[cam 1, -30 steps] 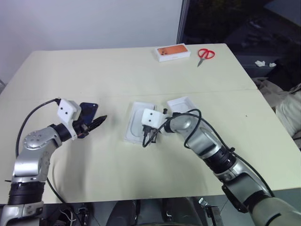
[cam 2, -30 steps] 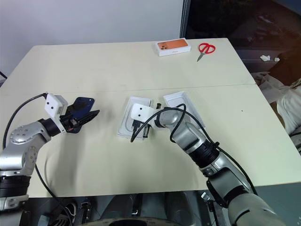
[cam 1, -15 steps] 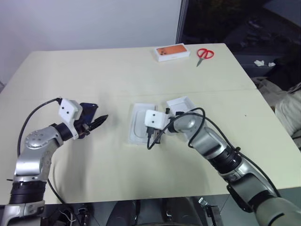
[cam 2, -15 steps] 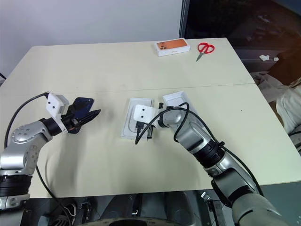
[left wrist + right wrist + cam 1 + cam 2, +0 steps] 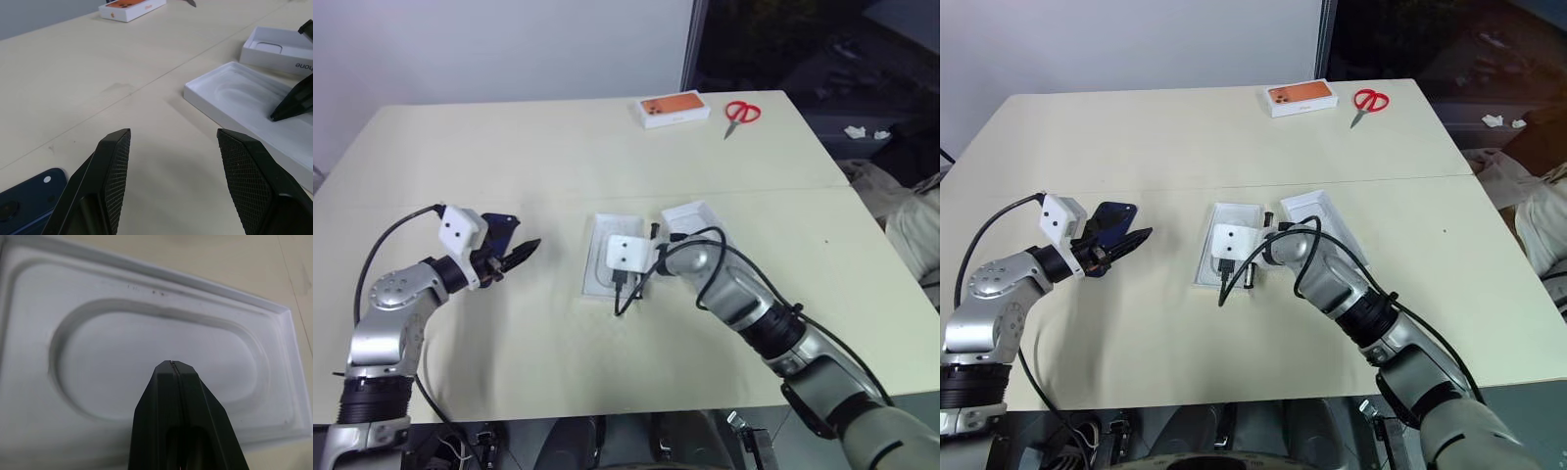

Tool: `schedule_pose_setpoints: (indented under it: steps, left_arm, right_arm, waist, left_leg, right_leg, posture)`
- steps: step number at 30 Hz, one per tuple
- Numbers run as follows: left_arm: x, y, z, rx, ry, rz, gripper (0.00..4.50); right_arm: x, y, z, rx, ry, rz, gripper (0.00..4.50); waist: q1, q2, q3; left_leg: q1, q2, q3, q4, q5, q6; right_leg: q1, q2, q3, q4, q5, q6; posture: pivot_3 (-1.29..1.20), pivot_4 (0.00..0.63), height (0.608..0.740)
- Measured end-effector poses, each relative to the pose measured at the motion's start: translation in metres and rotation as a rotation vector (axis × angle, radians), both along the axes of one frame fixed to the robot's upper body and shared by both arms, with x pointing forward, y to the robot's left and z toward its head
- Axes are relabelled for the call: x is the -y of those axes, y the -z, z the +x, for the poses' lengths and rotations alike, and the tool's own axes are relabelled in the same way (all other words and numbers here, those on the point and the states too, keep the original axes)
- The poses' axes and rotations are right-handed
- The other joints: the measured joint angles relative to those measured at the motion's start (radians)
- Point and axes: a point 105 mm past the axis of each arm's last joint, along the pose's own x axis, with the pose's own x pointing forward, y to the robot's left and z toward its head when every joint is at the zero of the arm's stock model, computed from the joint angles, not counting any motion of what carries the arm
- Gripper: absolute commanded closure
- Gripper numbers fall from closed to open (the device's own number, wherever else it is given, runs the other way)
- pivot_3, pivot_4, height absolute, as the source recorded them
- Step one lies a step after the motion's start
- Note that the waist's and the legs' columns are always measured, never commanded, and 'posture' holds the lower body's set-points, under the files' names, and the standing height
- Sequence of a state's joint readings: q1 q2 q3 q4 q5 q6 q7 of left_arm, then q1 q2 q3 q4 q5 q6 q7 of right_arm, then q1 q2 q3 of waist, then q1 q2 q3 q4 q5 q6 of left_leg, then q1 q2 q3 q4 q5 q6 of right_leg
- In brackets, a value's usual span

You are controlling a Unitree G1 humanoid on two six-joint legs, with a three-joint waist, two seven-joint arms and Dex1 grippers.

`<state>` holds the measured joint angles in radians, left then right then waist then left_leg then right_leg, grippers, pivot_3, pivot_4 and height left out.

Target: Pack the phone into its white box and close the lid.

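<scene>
The dark blue phone [image 5: 500, 229] lies flat on the table at the left. My left gripper [image 5: 516, 255] hovers open just in front of it, level, with nothing between its fingers; the left wrist view has the phone [image 5: 27, 196] beside one finger. My right gripper [image 5: 633, 283] is shut and points down onto the white box's base with an oval recess, its tip [image 5: 172, 364] at the recess. The lid [image 5: 691, 217] lies open side up just right of the base, lettering on its side wall [image 5: 293, 63]. The white box is in view.
An orange-topped box [image 5: 674, 109] and red scissors [image 5: 741, 112] lie near the table's far edge. A seam [image 5: 783, 189] crosses the tabletop. The table's right edge [image 5: 881, 235] drops to a dark cluttered floor.
My right wrist has rolled a little over the box's base, which now lies slightly straighter. The left gripper and the phone have not moved.
</scene>
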<state>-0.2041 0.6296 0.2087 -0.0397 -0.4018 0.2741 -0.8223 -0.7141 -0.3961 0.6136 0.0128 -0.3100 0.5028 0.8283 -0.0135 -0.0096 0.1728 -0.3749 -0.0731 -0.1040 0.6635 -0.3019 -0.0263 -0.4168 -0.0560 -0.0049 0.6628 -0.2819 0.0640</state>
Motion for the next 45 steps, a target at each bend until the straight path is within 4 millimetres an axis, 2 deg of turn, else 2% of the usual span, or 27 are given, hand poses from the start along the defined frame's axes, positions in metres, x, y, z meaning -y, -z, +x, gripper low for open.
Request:
schedule_pose_setpoints:
  steps: [5,9,12,16,19,21,23,24,25,27,28,31,36,40,43,45]
  left_arm:
    - [0.0,0.0,0.0,-0.001,-0.001,0.0,1.52]
    - [0.0,0.0,0.0,0.0,-0.001,0.0,1.52]
    - [0.0,0.0,0.0,0.0,0.0,0.0,1.52]
    - [-0.001,0.003,-0.002,-0.015,-0.001,-0.003,1.52]
    - [-0.001,0.004,-0.004,-0.052,0.018,-0.032,1.52]
    - [-0.001,0.004,-0.005,-0.078,0.028,-0.065,1.52]
    - [-0.001,0.004,-0.005,-0.102,0.036,-0.086,1.52]
    - [-0.002,0.004,-0.006,-0.115,0.038,-0.094,1.52]
    - [-0.004,0.003,-0.006,-0.122,0.034,-0.097,0.98]
    - [-0.01,0.001,-0.006,-0.117,0.014,-0.097,0.24]
    - [-0.012,0.0,-0.006,-0.117,0.006,-0.089,0.07]
    - [-0.016,0.001,-0.004,-0.136,-0.003,-0.089,0.07]
    - [-0.035,0.005,0.002,-0.183,-0.054,-0.111,0.07]
    - [-0.074,0.0,0.009,-0.252,-0.154,-0.147,0.07]
    - [-0.093,-0.006,0.014,-0.287,-0.198,-0.206,0.07]
    - [-0.103,-0.008,0.018,-0.313,-0.229,-0.255,0.59]
  right_arm:
    - [-0.006,-0.002,-0.001,-0.019,0.002,0.032,4.48]
    - [-0.021,-0.005,-0.007,-0.065,-0.006,0.158,4.48]
    - [-0.023,-0.021,-0.002,-0.066,0.024,0.28,4.48]
    - [-0.008,-0.04,0.009,-0.069,0.086,0.412,4.48]
    - [0.0,-0.066,0.008,-0.146,0.094,0.628,4.48]
    - [0.004,-0.076,0.006,-0.159,0.081,0.692,4.48]
    - [0.013,-0.072,0.004,-0.168,0.097,0.733,4.48]
    - [0.021,-0.063,0.004,-0.186,0.125,0.747,4.48]
    - [0.03,-0.05,0.003,-0.205,0.161,0.743,4.5]
    - [0.046,-0.028,-0.001,-0.231,0.213,0.711,4.5]
    - [0.05,-0.024,-0.002,-0.229,0.219,0.705,4.5]
    - [0.046,-0.035,-0.005,-0.201,0.182,0.728,4.5]
    - [0.033,-0.048,-0.005,-0.174,0.136,0.751,4.5]
    - [0.011,-0.062,-0.002,-0.131,0.086,0.772,4.5]
    - [0.002,-0.063,-0.001,-0.123,0.07,0.769,4.5]
    - [-0.001,-0.06,-0.002,-0.135,0.064,0.766,4.5]
  waist:
    - [0.0,0.0,0.0]
    - [-0.002,0.0,0.0]
    - [-0.001,0.0,0.0]
    - [0.002,0.0,0.0]
    - [-0.001,0.0,0.0]
    - [-0.004,0.0,0.0]
    - [-0.003,0.0,0.0]
    - [0.001,0.0,0.0]
    - [0.003,0.0,0.0]
    - [0.002,0.001,0.0]
    - [0.0,0.001,0.0]
    - [-0.009,0.001,0.001]
    - [-0.003,0.001,0.001]
    - [-0.004,0.001,0.001]
    - [-0.001,0.001,0.001]
    - [0.0,0.001,0.001]
  left_leg:
    - [0.0,0.0,0.0,0.0,0.0,0.0]
    - [-0.001,0.0,0.0,0.0,0.0,0.0]
    - [-0.001,0.0,0.0,0.0,0.0,0.0]
    - [-0.001,0.0,0.0,0.0,0.0,0.0]
    - [-0.001,0.0,0.0,-0.001,0.0,0.0]
    - [-0.001,0.0,0.0,-0.001,0.0,0.0]
    - [-0.001,0.0,0.0,-0.001,0.0,0.0]
    - [-0.001,0.0,0.0,-0.001,0.0,0.0]
    - [-0.001,0.0,0.0,-0.001,0.0,0.0]
    - [-0.001,0.0,0.0,-0.001,0.0,0.001]
    - [-0.001,0.0,0.0,-0.001,0.0,0.001]
    - [0.0,0.002,0.001,-0.002,0.0,0.0]
    - [0.0,0.004,0.001,-0.002,0.001,-0.002]
    - [0.0,0.004,0.001,-0.002,0.001,-0.002]
    - [-0.001,0.004,0.001,-0.002,0.001,-0.002]
    - [-0.002,0.003,0.001,-0.001,0.001,-0.002]
  right_leg:
    - [0.0,0.0,0.0,0.0,0.0,0.0]
    - [-0.001,0.0,0.0,0.0,0.0,0.0]
    - [-0.001,0.0,0.0,0.0,0.0,0.0]
    - [-0.001,0.0,0.0,0.0,0.0,0.0]
    - [-0.001,0.0,0.0,0.0,0.0,0.0]
    - [-0.001,0.0,0.0,0.0,0.0,0.0]
    - [-0.001,0.0,0.0,0.0,0.0,0.0]
    - [-0.001,0.0,0.0,0.0,0.0,0.0]
    - [-0.001,0.0,0.0,-0.001,0.0,0.0]
    - [-0.001,-0.001,0.001,-0.001,0.0,0.0]
    - [-0.001,0.0,0.001,-0.001,0.0,0.0]
    - [-0.002,0.002,0.001,0.001,0.0,0.0]
    - [-0.002,0.004,0.001,0.001,0.001,-0.002]
    - [-0.003,0.004,0.001,0.001,0.002,-0.003]
    - [-0.003,0.004,0.001,0.001,0.002,-0.003]
    - [-0.004,0.004,0.001,0.0,0.002,-0.003]
  posture:
    - [0.0,0.15,0.74]
    - [0.0,0.15,0.74]
    - [0.0,0.15,0.74]
    - [0.0,0.15,0.74]
    - [0.0,0.15,0.74]
    - [0.0,0.15,0.74]
    - [0.0,0.15,0.74]
    - [0.0,0.15,0.74]
    - [0.0,0.15,0.74]
    - [0.0,0.15,0.74]
    - [0.0,0.15,0.74]
    - [0.0,0.15,0.74]
    - [0.0,0.15,0.74]
    - [0.0,0.15,0.74]
    - [0.0,0.15,0.74]
    - [0.0,0.15,0.74]
